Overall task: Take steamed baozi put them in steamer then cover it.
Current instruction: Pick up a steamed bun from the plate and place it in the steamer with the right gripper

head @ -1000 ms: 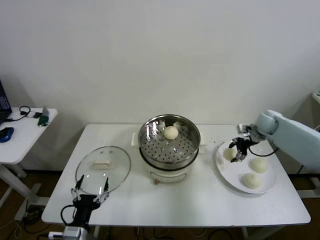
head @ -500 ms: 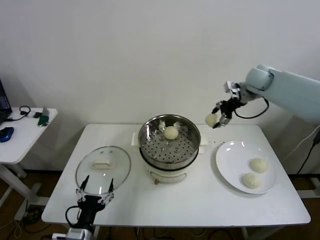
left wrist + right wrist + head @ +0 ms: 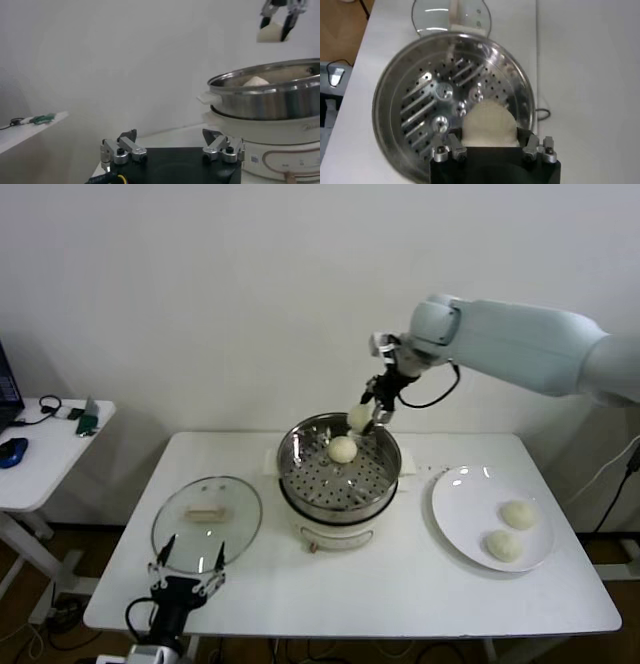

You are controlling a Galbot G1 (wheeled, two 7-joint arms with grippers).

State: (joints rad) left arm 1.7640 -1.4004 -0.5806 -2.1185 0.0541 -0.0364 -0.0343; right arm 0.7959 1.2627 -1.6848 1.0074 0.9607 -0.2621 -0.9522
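Cream-white, smooth and round: held baozi (image 3: pixel 359 417) pinched between the fingers of the right gripper (image 3: pixel 366 416), hanging in the air above the far rim of the steamer (image 3: pixel 339 467), clear of the tray. No long axis to speak of, being near-spherical; matte dough skin, seen in the right wrist view (image 3: pixel 488 125) filling the gap between the two finger mounts. Directly below, shiny steel pot with a perforated inner tray (image 3: pixel 440 100), slots and round holes glinting, set on a white electric base with a side handle toward the left. Inside on the tray, one more baozi (image 3: pixel 342 449), resting toward the far side, just beneath and beside the held one without touching it. To the right on the white tabletop (image 3: pixel 380 584), a flat white round plate (image 3: pixel 455 519) carrying two remaining baozi (image 3: pixel 518 514) (image 3: pixel 502 545), near each other at its right half. To the left of the steamer, the cover (image 3: pixel 206 522): round transparent glass with a metal rim, lying flat, its small cream rectangular handle (image 3: pixel 204 512) with long side running left to right. Near the tabletop's front-left edge, just before the cover, left gripper (image 3: pixel 187 581) parked low with fingers spread wide, holding nothing. Farther left, a separate white side table (image 3: pixel 40 454) with small dark items.
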